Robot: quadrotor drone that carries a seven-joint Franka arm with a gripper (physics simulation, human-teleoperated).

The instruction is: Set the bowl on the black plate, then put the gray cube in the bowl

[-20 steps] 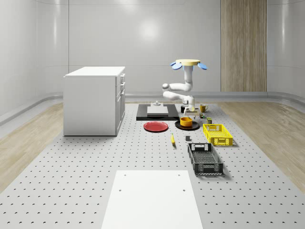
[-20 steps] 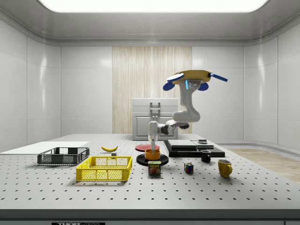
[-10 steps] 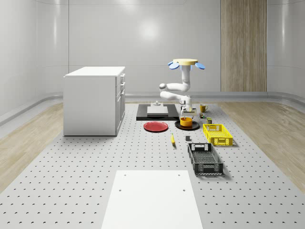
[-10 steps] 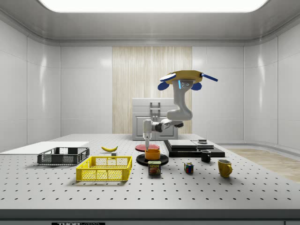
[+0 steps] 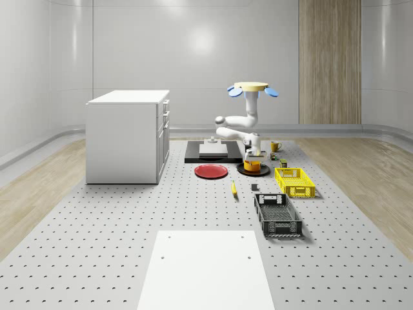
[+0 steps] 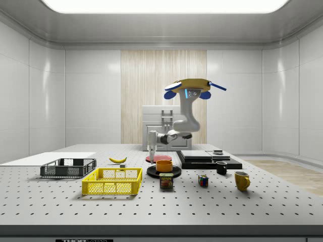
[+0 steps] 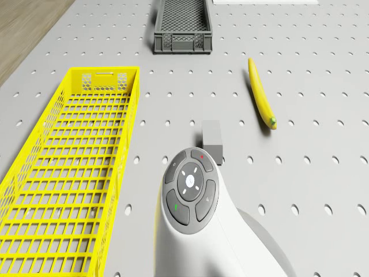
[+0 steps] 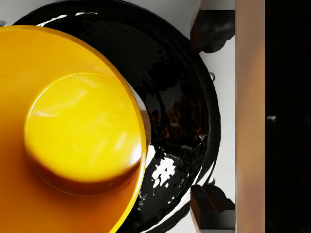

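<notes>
Since a second ago the drone (image 6: 187, 88) has slid toward the side view's left, carrying the gripper (image 6: 151, 148) off the bowl (image 6: 164, 165) and up. The bowl now sits on the black plate (image 6: 164, 173), so by my reading the first step is finished.

In the wrist view the bowl (image 8: 68, 126) is seen from above, with the plate (image 8: 180, 111) beneath it and the fingers (image 8: 214, 29) spread wide, holding nothing.

The drone hovers above the table, over the stretch behind the plate.

The gray cube (image 7: 212, 137) lies on the table (image 7: 323, 138) between the yellow crate (image 7: 75, 173) and the banana (image 7: 260, 95), at about 12 o'clock from the arm's end in the drone view. In the whole-scene view the cube (image 5: 254, 188) is at 6 o'clock from the gripper (image 5: 255, 155), on the same side of the bowl (image 5: 251, 165), so the next reach likely leads away from the bowl toward that camera.
</notes>
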